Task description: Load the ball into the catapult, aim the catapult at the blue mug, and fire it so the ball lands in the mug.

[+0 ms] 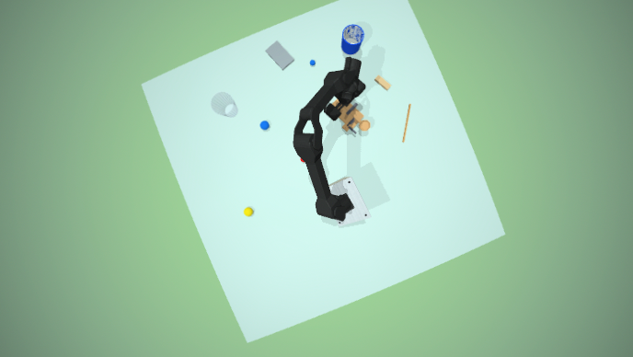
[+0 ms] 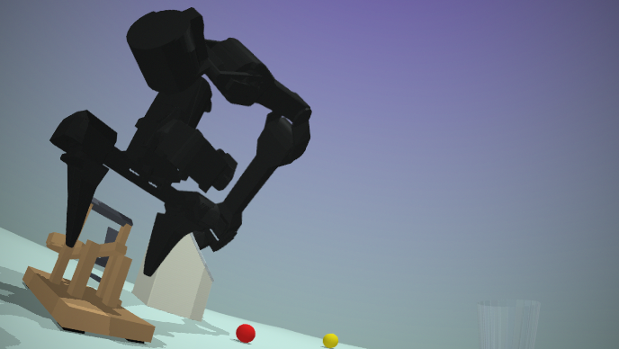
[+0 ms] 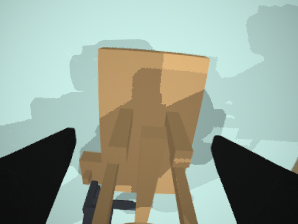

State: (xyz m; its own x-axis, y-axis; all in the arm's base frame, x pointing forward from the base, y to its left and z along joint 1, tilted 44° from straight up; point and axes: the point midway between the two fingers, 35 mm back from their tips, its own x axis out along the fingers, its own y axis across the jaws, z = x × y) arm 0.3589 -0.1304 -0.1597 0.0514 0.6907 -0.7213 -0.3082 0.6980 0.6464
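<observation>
Above pale tabletop, gripper wide open over the unloaded catapult, still aimed well left of blue mug at twelve o'clock, with aiming, loading and firing left.

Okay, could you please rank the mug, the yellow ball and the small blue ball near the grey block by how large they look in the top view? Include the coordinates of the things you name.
Mug [image 1: 351, 45]
Yellow ball [image 1: 248, 212] [image 2: 330, 340]
Small blue ball [image 1: 312, 63]
</observation>
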